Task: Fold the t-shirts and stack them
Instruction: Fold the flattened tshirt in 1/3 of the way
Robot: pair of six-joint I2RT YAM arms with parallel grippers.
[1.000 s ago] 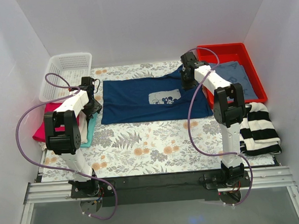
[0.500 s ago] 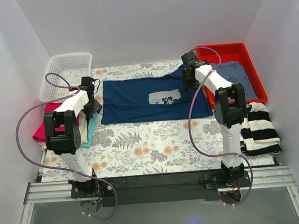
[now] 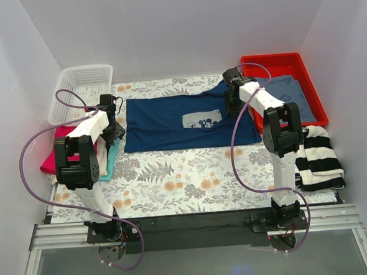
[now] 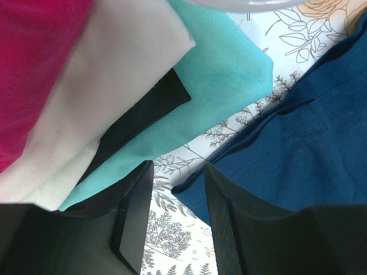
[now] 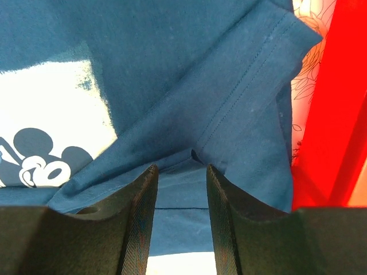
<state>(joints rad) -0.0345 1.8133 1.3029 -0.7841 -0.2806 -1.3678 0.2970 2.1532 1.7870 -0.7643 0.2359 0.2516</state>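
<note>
Since a second ago only my right arm has crept a touch nearer and rightward along the shirt's far edge; my left arm has not moved.

At the far left stands the white basket (image 3: 84, 87), and in front of it lies a pile with the red-pink t-shirt (image 3: 52, 157), the cream t-shirt (image 4: 109, 80) and the teal t-shirt (image 4: 221, 74), overlapping one another. My left claw (image 4: 178, 175) hangs just beside that pile, its jaws apart with nothing between them. Under it I see the teal hem, a strip of the flowered table (image 3: 174, 182) and the left corner of the navy t-shirt (image 3: 164, 123).

That navy t-shirt lies spread flat across the middle of the table, and its pale mouse print (image 3: 202, 119) faces up. My right claw (image 5: 180, 172) is low over the shirt's far right part, where a sleeve seam makes a small pucker. Its jaws are parted and hold no cloth, though I cannot tell whether the tips touch the fabric.

Right of it the red tray (image 3: 278, 62) holds a grey-blue cloth (image 3: 290, 93), and a striped cloth (image 3: 319, 157) lies nearer, at the table's right edge.
</note>
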